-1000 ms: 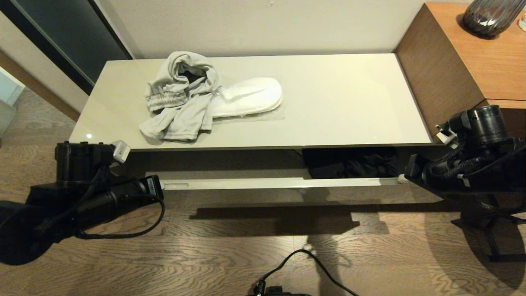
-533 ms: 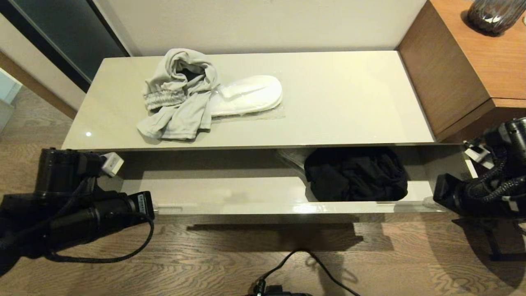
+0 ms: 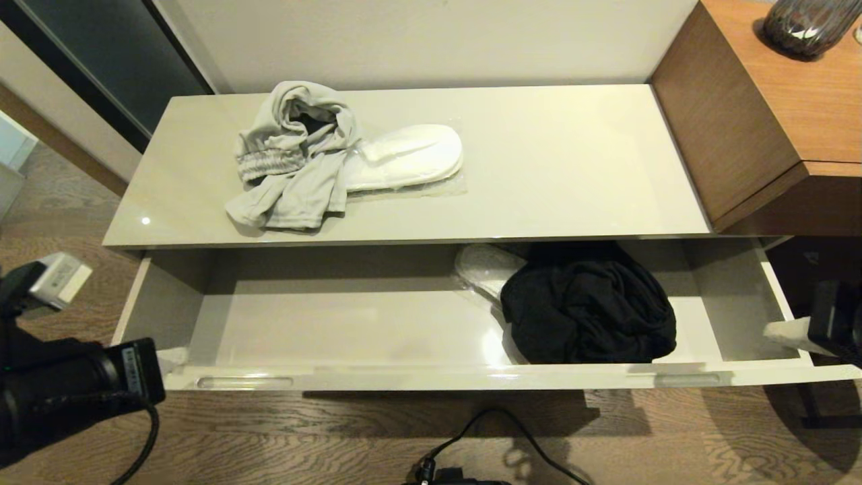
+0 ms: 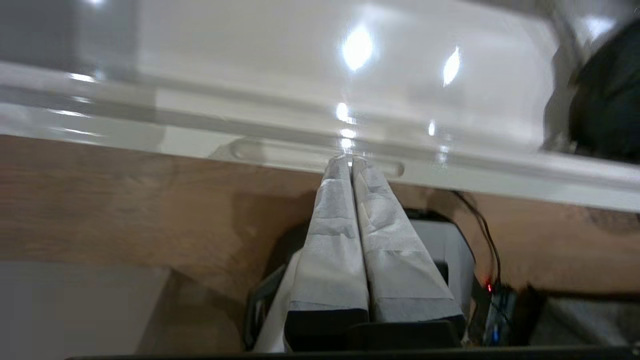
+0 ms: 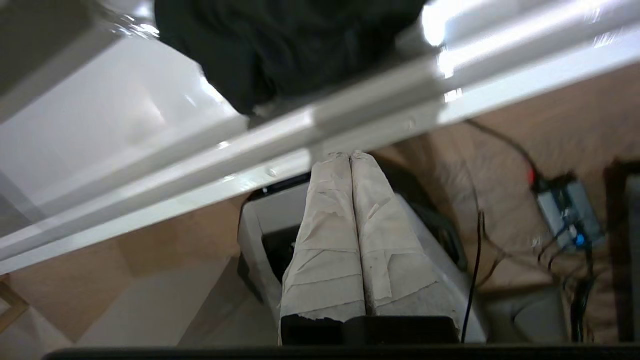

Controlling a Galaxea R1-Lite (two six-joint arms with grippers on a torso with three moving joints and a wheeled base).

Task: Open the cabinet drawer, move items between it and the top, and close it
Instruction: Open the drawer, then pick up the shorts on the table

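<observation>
At 6 o'clock, drawer [image 3: 417,380] found fully out. Both grippers, left [image 4: 349,161] and right [image 5: 348,156], jaws pressed together, empty, at its front. Transfers and closing judged outstanding.

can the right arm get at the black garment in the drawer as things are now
Probably yes. The drawer is pulled wide open and the black garment lies uncovered in its right half, nothing on top of it. The right gripper, fingers shut, sits at the drawer's right front corner, so it would need to lift over the front edge and open.
</observation>
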